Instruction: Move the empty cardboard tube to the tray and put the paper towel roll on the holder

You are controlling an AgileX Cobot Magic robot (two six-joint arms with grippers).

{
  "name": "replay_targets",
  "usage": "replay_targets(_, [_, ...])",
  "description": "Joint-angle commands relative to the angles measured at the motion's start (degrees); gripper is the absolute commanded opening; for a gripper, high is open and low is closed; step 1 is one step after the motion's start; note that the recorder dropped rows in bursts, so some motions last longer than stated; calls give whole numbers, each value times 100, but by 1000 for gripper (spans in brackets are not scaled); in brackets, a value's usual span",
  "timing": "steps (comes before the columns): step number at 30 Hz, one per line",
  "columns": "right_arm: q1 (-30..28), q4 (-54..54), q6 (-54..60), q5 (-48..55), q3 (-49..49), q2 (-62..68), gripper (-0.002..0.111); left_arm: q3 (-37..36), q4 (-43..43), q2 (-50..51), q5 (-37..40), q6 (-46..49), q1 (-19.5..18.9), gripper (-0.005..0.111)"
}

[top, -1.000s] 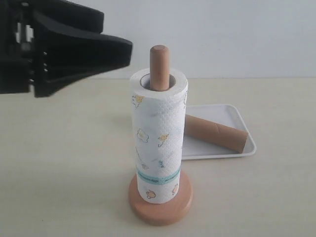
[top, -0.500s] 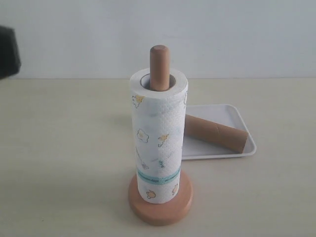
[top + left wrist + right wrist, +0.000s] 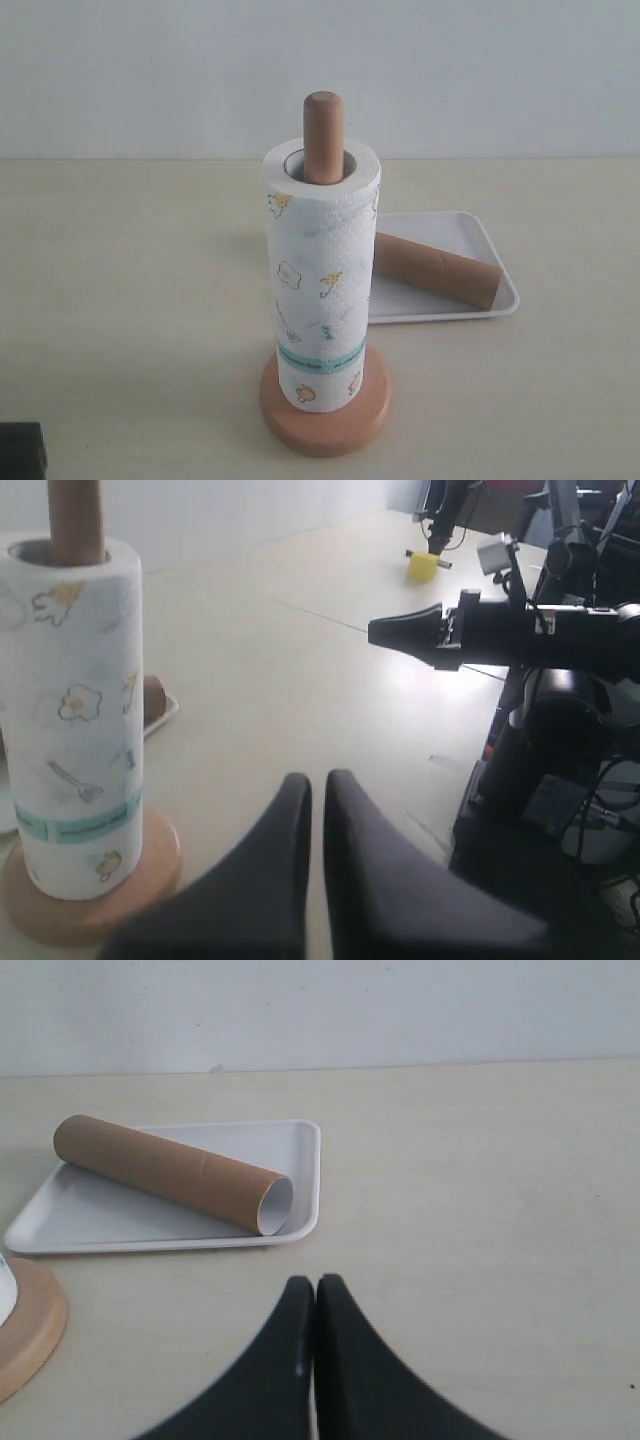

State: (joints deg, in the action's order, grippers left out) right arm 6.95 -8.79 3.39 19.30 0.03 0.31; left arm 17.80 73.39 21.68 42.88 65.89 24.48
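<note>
The paper towel roll stands upright on the holder, threaded over the wooden post, whose rounded top rises above the roll's hollow core. The roll is white and embossed, with small yellow and green prints and a teal band near its lower end. Its foot sits on the holder's round base, which shows as a reddish-brown ring around it.

Behind and to the right of the holder, in the exterior view, the tray lies flat on the tabletop, its near-left corner hidden by the roll. The empty cardboard tube lies on its side in the tray, slanting across it. It is plain brown, and its open end rests close to the rim farthest from the holder.

Left of the holder and in front of it the tabletop is bare and wide. Behind the holder its back edge meets a pale wall. A dark block, too little of it showing to identify, sits at the frame's lower-left corner, well apart from the holder.

The left end effector is clenched on nothing, with only a thin slit between its fingers, and is clear of the holder. The right end effector is pressed closed and empty over bare tabletop, on the tray side of the holder, near the tray's rim.
</note>
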Motion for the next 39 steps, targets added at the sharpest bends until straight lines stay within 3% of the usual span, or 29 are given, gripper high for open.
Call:
replay_targets(1, [-13, 44, 18, -46, -3, -31, 0, -218, 23, -60, 16, -40, 9, 4])
replay_targets(10, [-13, 44, 18, -46, -3, -31, 0, -169, 179, -73, -370, 149, 21, 4])
replay_targets(12, [-13, 44, 18, -46, -3, -31, 0, -140, 179, -154, -937, 406, 22, 4])
replay_targets(16, [-13, 44, 18, -46, -3, -31, 0, -237, 179, -551, -2895, 888, -114, 4])
replay_targets(20, [-13, 44, 18, -46, -3, -31, 0, -934, 179, -992, -3501, 1090, -582, 4])
replay_targets(27, [-13, 44, 18, -46, -3, -31, 0, -1766, 179, -1495, -3585, 1090, -1057, 4])
replay_targets(39, [-13, 44, 18, -69, -3, -31, 0, -1780, 179, -2055, -3564, 998, -1403, 4])
